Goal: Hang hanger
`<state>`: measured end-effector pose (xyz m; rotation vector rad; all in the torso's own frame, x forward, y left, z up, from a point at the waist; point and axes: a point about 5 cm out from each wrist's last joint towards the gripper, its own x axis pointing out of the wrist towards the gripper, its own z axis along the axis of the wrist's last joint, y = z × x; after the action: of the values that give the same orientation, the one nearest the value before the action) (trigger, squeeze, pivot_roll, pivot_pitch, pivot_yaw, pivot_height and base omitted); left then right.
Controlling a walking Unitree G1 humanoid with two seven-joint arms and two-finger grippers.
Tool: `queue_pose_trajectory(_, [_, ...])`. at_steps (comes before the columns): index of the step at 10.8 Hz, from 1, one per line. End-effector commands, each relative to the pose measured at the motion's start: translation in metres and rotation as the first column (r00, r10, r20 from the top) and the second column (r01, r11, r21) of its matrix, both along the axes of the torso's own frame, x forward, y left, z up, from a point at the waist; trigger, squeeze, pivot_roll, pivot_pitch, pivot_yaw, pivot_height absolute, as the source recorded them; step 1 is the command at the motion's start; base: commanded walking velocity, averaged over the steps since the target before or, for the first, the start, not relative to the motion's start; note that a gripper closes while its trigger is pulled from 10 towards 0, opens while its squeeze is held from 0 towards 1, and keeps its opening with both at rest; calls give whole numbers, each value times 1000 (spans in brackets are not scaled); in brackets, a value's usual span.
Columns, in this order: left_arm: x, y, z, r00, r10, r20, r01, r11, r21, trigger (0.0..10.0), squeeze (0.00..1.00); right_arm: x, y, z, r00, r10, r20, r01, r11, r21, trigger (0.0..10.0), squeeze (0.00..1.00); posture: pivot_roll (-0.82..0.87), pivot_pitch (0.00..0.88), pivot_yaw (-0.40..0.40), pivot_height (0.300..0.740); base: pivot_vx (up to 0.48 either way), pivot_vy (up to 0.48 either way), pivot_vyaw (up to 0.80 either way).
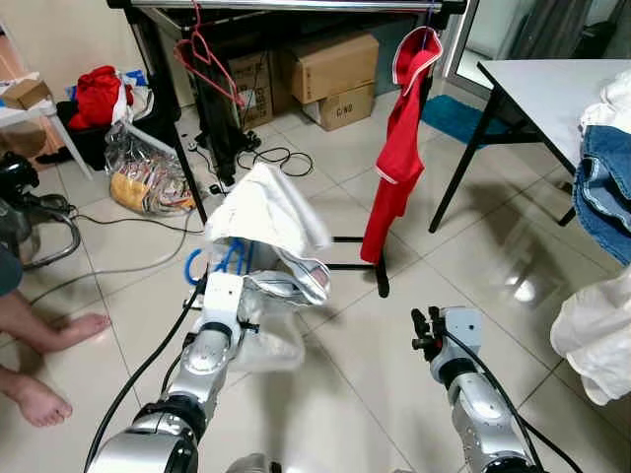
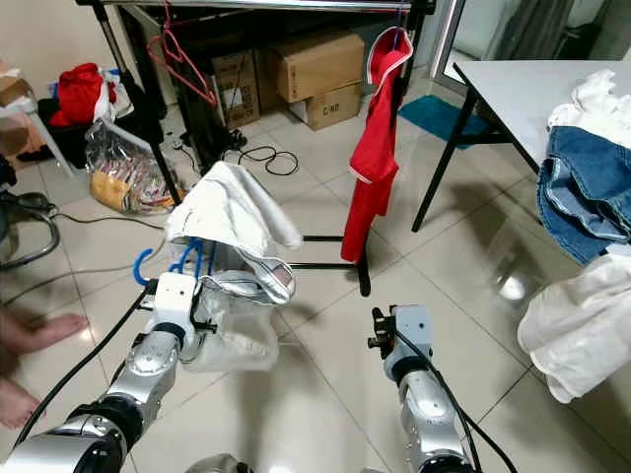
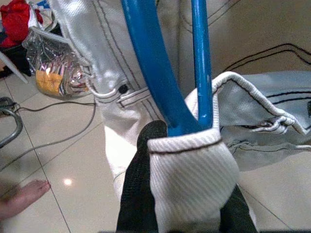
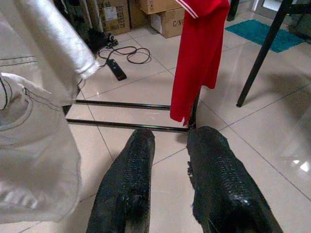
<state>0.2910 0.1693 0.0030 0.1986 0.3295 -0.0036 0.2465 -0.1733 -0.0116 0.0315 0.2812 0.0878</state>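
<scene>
Hanger (image 3: 160, 82), blue and made of smooth round rod, is held up in front of the robot by the left end effector (image 3: 182, 141), whose black fingers (image 3: 141, 194) are clenched on it where two of its bars meet. A white garment (image 1: 266, 212) with dark stitching is draped over the hanger; its ribbed hem lies bunched across the fingers, and more of the cloth sags below, well above the floor. Blue loops of the hanger peek out under the cloth in the head views. The garment may be a jacket, though the folds hide its cut.

Ahead stands a black clothes rack (image 1: 296, 6) with a silver rail on top. A red shirt (image 1: 399, 148) with white trim hangs from the rail on the right, and an empty red hanger (image 1: 202, 59) hangs on the left. Cardboard boxes (image 1: 330, 69) sit on the tiled floor (image 1: 345, 374) behind the rack, with black cables beside them.

The right end effector (image 4: 167, 182) is high over the floor, fingers parted and gripping nothing. To the right is a white desk (image 1: 552, 84) carrying jeans (image 1: 606, 192) and pale clothes. A person's bare feet (image 1: 44, 365) rest on the floor at the left.
</scene>
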Motion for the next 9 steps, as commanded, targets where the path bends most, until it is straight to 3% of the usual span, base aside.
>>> queue_pose_trajectory(1, [10,0,16,995,3,103,0,1000,-28,10000,0,0,-1,0,1000,2,3,-2,1000,-14,10000,0,6,15,22,740,0,0,0])
queue_pose_trajectory(9, [7,3,16,992,16,126,-12,999,-30,10000,0,9,9,2,998,58,-1,-58,998,-13,10000,0,39,3,9,740,0,0,0])
